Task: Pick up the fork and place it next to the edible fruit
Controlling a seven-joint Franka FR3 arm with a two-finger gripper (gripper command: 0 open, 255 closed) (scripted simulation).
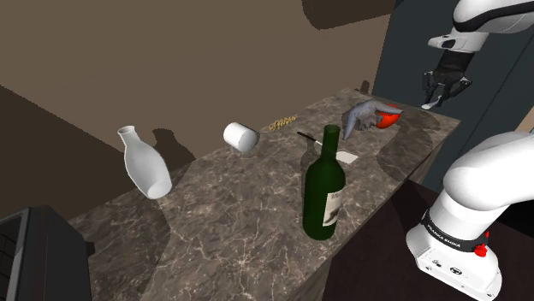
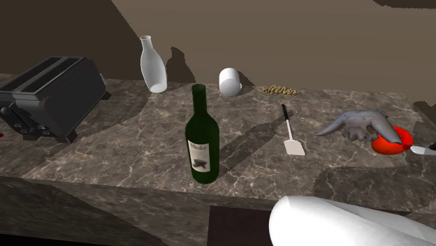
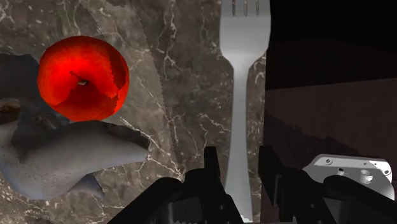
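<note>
Shoulder view: my gripper [image 1: 438, 97] is hovering over the counter [image 1: 257, 201], with the fork just below my jaws. Wrist view: my jaws are standing apart, the fork [image 3: 245, 83] lying between them, untouched. I am approaching the grasp; next comes lowering and closing.

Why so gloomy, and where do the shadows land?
Shoulder view: dim; the white vase throws a shadow on the wall. Second exterior view: the green wine bottle casts a long shadow across the marble counter towards the spatula. Wrist view: the red apple looks brightly lit; a black area lies past the counter's edge by the fork.
</note>
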